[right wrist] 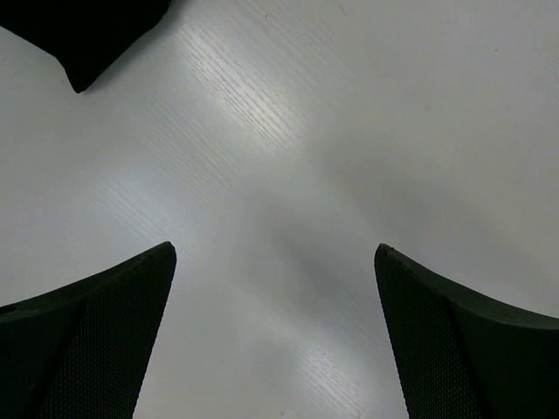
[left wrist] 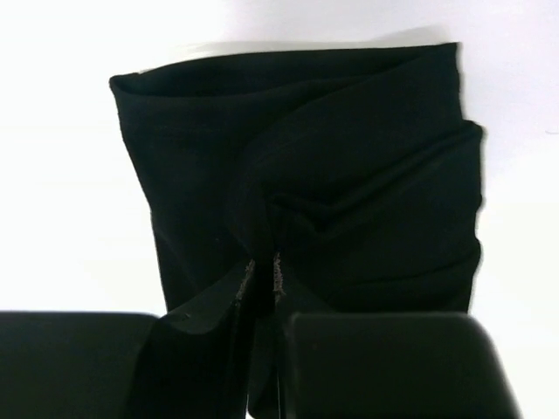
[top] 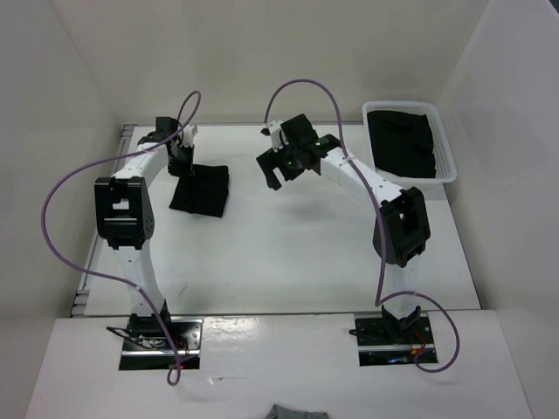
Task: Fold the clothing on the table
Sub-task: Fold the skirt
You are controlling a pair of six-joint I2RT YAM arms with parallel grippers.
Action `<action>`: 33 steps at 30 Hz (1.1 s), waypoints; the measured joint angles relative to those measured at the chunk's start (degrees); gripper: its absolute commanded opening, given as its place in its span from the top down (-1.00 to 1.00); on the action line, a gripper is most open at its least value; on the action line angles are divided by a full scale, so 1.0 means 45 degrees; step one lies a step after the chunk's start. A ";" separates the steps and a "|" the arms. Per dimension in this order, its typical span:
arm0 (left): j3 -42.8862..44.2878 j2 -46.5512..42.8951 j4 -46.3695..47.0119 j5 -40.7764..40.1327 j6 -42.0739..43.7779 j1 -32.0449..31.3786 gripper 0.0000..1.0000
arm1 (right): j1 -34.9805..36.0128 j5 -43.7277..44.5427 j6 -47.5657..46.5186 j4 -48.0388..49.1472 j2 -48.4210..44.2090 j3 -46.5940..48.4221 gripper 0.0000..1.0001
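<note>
The clothing, a black garment folded into a compact rectangle, lies on the white table at the back left. My left gripper is at its far-left edge. In the left wrist view the left gripper is shut on a pinched ridge of the clothing, and folds radiate from the pinch. My right gripper hovers over bare table to the right of the garment. In the right wrist view the right gripper is open with nothing between its fingers, and a corner of the clothing shows at the top left.
A white mesh basket stands at the back right with a black fabric heap inside. White walls enclose the table on the left, back and right. Purple cables loop above both arms.
</note>
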 measured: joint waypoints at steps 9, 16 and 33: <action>-0.0583 0.0136 0.0432 -0.1438 -0.0393 0.0549 -0.48 | 0.0000 -0.0636 -0.0121 0.0058 -0.0010 -0.0078 -0.97; -0.1467 -0.0801 0.0568 -0.0913 -0.0534 0.0617 -0.50 | 0.0000 -0.0806 -0.0170 0.0063 -0.0024 -0.0155 -0.97; -0.2409 -0.1462 0.0928 -0.0185 0.0117 -0.0121 -0.50 | 0.0005 -0.0884 -0.0243 0.0068 -0.0267 -0.0262 -0.97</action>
